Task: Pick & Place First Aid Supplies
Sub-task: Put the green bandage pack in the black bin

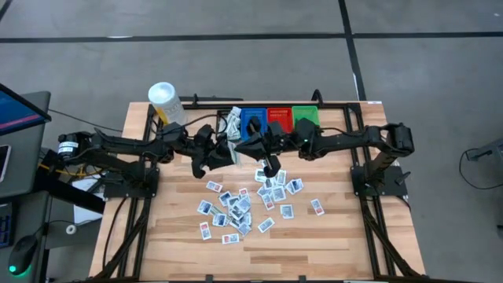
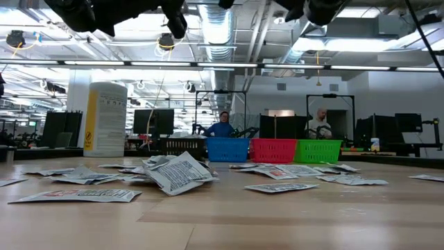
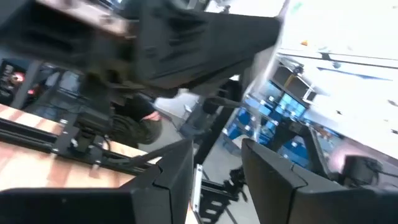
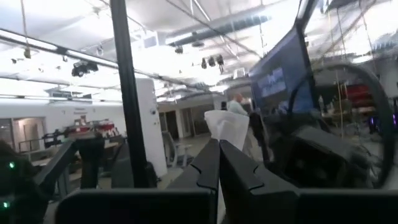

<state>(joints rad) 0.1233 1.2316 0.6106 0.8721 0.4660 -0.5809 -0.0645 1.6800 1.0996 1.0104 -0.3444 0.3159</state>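
Carrying packet (image 4: pixel 227 127) | right gripper (image 4: pixel 219 163) pinched on it (upright), near worktop's back edge | we judge blue bin (image 1: pixel 253 119) nearest | left gripper (image 3: pixel 214 165) spread, empty

A light wooden surface (image 1: pixel 330 244) with plank lines carries many small flat white packets (image 1: pixel 236 211), scattered below the two grippers. Behind the grippers stand small blue (image 1: pixel 253 119), red (image 1: pixel 279 117) and green (image 1: pixel 305 115) plastic bins and a tall white tub (image 1: pixel 167 102).
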